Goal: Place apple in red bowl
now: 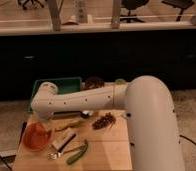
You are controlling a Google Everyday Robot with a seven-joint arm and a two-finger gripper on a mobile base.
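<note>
**A:** Where is the gripper?

**B:** The white arm (86, 102) reaches from the right across the wooden table (108, 150), and its far end sits at the left, directly above the red bowl (36, 137). The gripper (41, 121) hangs there, just over the bowl's rim. Whether it grips anything, I cannot tell.

**A:** And the apple?

**B:** I cannot pick it out; the arm's end covers the space over the bowl, and nothing pale and round shows on the table.

**A:** What else lies nearby?

**B:** A green tray (66, 86) stands behind the arm at the table's back edge, with a dark brown dish (94, 82) just beside it. A dark grape cluster (104, 120) lies near the table's middle. A long green pod (77, 153) rests toward the front, next to a pale packet (64, 140). A yellowish item (71, 124) lies under the arm, between bowl and grapes.
</note>
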